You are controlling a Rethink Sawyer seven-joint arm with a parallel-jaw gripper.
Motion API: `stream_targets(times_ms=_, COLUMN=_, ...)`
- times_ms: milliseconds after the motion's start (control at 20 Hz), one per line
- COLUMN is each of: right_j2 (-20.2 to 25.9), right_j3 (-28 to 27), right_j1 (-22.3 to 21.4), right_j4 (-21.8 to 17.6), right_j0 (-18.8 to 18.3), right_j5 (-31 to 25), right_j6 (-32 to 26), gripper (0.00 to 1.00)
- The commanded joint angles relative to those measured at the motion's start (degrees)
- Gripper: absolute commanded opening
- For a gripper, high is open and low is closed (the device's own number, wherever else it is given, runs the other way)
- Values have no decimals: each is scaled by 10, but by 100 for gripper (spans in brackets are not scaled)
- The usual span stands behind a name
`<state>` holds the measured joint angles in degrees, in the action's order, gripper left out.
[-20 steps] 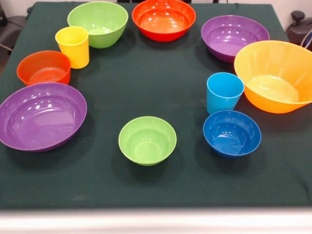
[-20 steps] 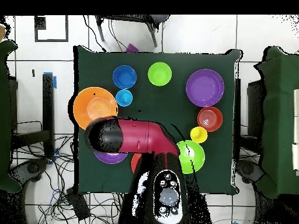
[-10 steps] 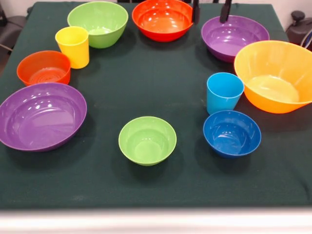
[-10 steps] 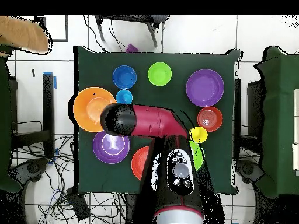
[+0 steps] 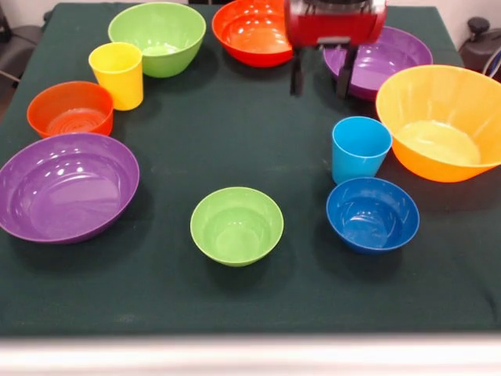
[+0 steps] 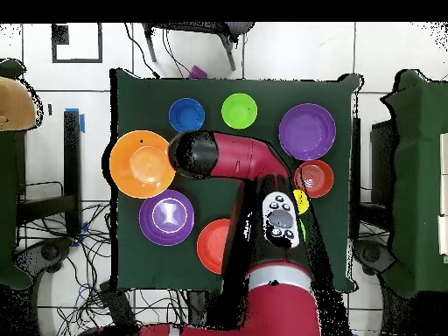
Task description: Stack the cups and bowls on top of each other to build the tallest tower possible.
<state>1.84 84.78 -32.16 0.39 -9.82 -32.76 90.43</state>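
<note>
From left to right we see glossy round plastic pieces, all mouth-up and apart on the dark green cloth: the large purple bowl, the yellow cup, the small green bowl, the light blue cup and the wide orange bowl. No tower is begun. We judge the gripper, hanging empty with fingers spread above bare cloth beside the light blue cup, goes next to the small green bowl.

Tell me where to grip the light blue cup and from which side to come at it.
Come from straight above. The light blue cup stands upright, mouth open, so its rim is free: one finger inside, one outside the wall on the side away from the orange bowl and dark blue bowl, which crowd it. The gripper is open.
</note>
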Motion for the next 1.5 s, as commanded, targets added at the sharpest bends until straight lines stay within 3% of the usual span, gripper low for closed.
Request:
stream_targets(times_ms=50, right_j2=69, right_j3=-141, right_j1=108, right_j4=-44, right_j0=-20, right_j5=-50, right_j6=-59, gripper=100)
stream_targets(times_ms=300, right_j2=72, right_j3=-217, right_j1=160, right_j4=-46, right_j0=-25, right_j5=-69, right_j6=-70, gripper=100)
stream_targets(times_ms=900, right_j2=89, right_j3=-303, right_j1=195, right_j4=-52, right_j0=-41, right_j5=-115, right_j6=-91, gripper=100)
stream_targets(times_ms=1500, right_j2=83, right_j3=-291, right_j1=178, right_j4=-61, right_j0=-36, right_j5=-131, right_j6=-80, gripper=100)
